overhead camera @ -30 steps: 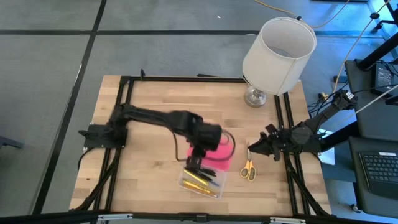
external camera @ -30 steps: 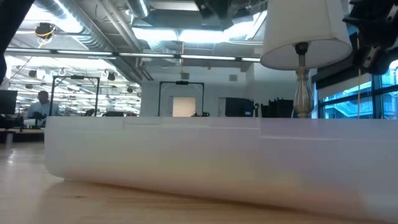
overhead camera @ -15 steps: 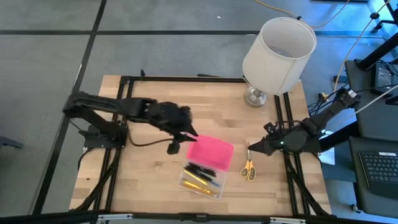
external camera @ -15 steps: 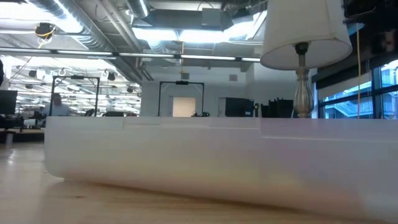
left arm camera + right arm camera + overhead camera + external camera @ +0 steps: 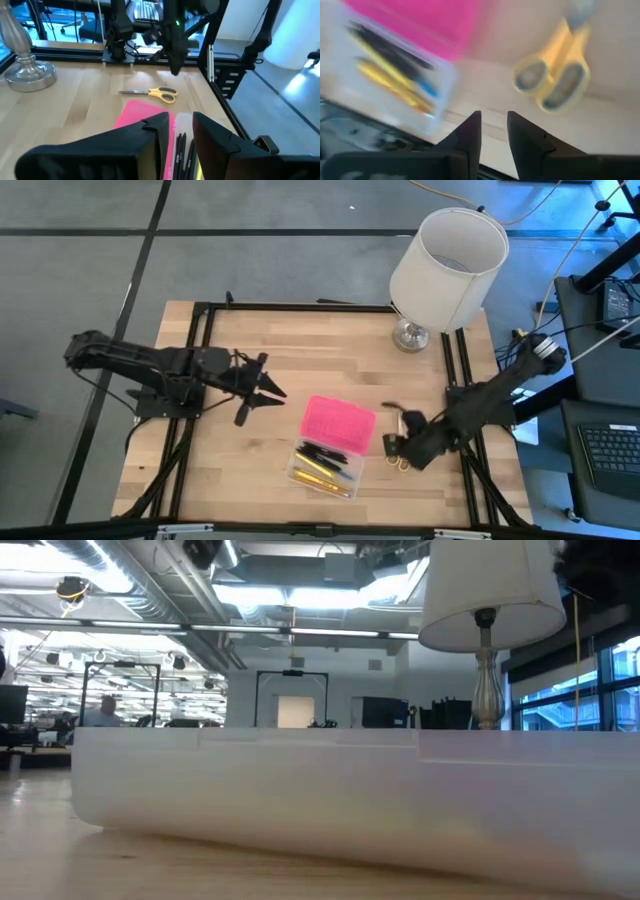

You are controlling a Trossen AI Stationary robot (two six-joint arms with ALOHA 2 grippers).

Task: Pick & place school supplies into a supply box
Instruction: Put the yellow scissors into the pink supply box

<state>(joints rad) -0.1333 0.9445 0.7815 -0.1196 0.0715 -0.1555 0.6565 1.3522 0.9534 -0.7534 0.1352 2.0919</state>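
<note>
High view: supply box [image 5: 330, 442] sits mid-table, pink lid [image 5: 338, 421] flipped back, pens and pencils [image 5: 322, 464] in the clear base. Right gripper [image 5: 397, 448] hovers over the scissors [image 5: 152, 93], fingers slightly parted, empty. Left gripper [image 5: 272, 392] near the box, slightly parted, holding nothing.

Left gripper [image 5: 268, 392] withdrew from box [image 5: 329, 446]; right gripper [image 5: 393, 442] apparently reached scissors [image 5: 152, 93].

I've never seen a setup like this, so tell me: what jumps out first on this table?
The bright pink lid of the supply box at the table's middle stands out, with pens and pencils in its clear base. A big white-shaded lamp stands at the far right corner. The right gripper hangs over the yellow-handled scissors beside the box, while the left gripper waits left of it.
</note>
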